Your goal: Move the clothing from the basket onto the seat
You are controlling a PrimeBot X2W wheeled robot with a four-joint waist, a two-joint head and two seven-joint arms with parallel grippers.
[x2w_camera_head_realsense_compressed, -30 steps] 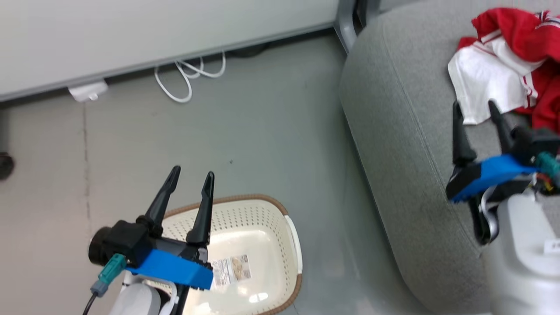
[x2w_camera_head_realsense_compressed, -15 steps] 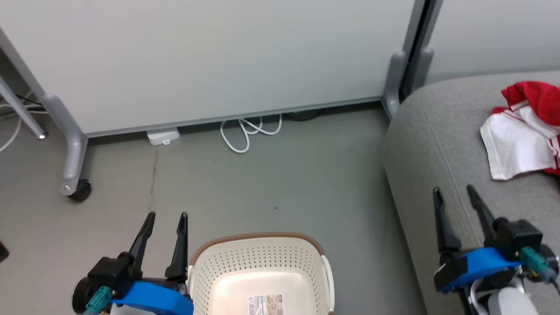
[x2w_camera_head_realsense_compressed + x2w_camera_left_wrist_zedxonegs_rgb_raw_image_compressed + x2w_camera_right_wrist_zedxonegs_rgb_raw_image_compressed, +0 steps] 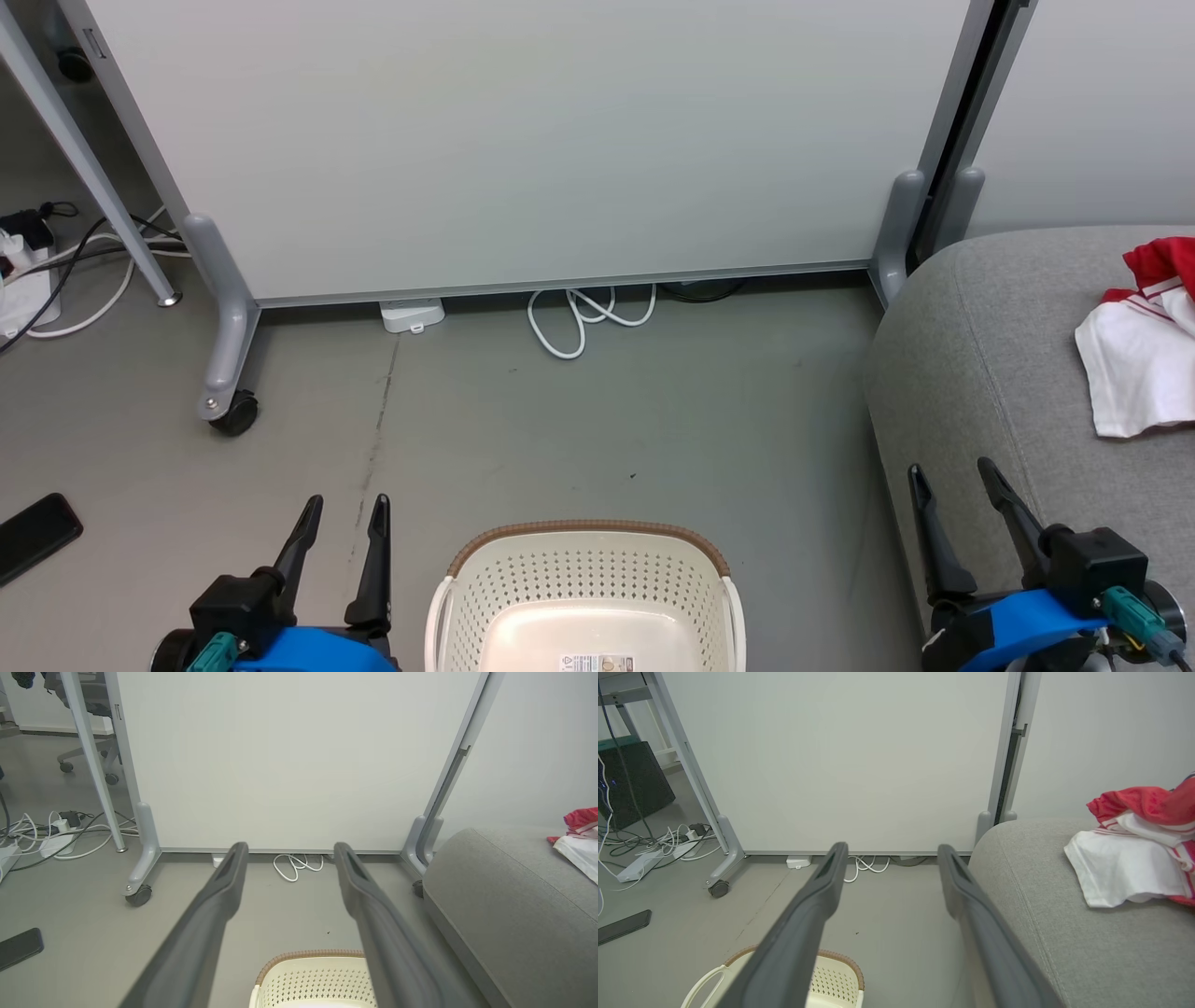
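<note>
Clothing point(image 3: 1134, 383): lies in a heap on the seat point(image 3: 990, 373), at the right edge of the head view, cut off by the frame there. Shows red folds above and white lining spread below. In the right wrist view, the same clothing point(image 3: 1125, 868) rests on top of the seat point(image 3: 1064, 942), at the right side of the frame.

Basket point(image 3: 579, 583): stands on the grey floor point(image 3: 709, 429) at the bottom centre of the head view, well apart from the clothing and to the left of the seat. Shows a bare cream bottom with a label sticker point(image 3: 597, 663) at the lower edge.

Left pincer point(image 3: 345, 509): sits at the lower left of the head view, just beside the basket, over the floor. Stands open, fingers apart, with nothing between them; same in the left wrist view point(image 3: 292, 848).

Right pincer point(image 3: 950, 471): sits at the lower right of the head view, in front of the rounded edge of the seat. Stands open too, and grips nothing.

Behind, at the top of the frame: a pale panel point(image 3: 560, 140) on a wheeled foot point(image 3: 233, 411), a white cable point(image 3: 579, 322) looped under it, and a black phone point(image 3: 37, 537) on the floor at the left edge.
</note>
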